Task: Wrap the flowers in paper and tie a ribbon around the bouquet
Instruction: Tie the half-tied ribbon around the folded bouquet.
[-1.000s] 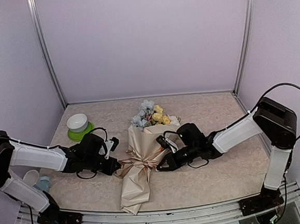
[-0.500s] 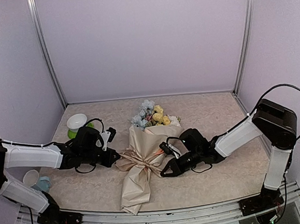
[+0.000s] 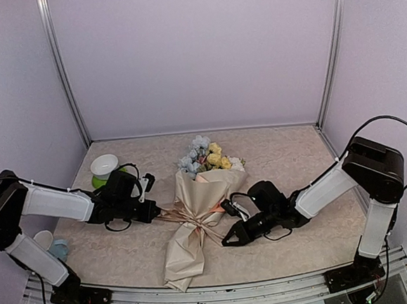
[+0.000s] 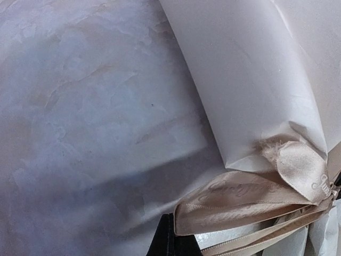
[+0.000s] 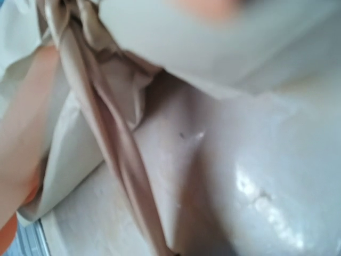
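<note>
Bouquet: a cone of beige paper lying flat on the tabletop, between the two sets of fingers. Its open end points away from the arm bases.
Flowers: pale blue, yellow, pink and white blooms bunch out of the far end of the cone, beyond both sets of fingers.
Ribbon: the tan, slightly shiny ribbon cinches the paper at its waist in a bow. Faint script is woven into it, readable only as lettering in the left wrist view.
Left fingers: the left fingers are pinched shut on the ribbon's left end, just beside the waist.
Right fingers: the right fingers are closed to the right of the knot and nearer the arm bases. A ribbon strand runs straight to them, so they appear to hold it.
Change since a second ago: the left fingers have moved away from the near edge and now sit a little farther from it than the knot. The right fingers have drawn back from the paper toward the near edge. Both pairs have closed fully, and the bouquet has stayed put.
Surface: marbled cream tabletop. Beyond the left fingers a white bowl sits on a green plate.
Room: plain lilac walls with metal posts at the corners.
</note>
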Robot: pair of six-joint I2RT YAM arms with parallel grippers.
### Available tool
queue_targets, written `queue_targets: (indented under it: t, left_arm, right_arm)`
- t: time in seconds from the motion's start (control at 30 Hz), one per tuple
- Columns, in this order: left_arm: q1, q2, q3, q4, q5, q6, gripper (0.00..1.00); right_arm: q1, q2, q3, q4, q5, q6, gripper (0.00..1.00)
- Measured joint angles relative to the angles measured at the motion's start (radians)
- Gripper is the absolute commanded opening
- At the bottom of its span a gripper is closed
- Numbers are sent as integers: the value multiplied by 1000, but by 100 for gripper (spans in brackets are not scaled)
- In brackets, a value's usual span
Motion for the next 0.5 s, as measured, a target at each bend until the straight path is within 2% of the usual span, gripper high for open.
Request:
queue_targets:
  t: [0.5]
  left_arm:
    - [19, 57, -18, 48, 60, -19, 0]
  right_arm:
    - [1, -34, -48, 28, 19, 18, 0]
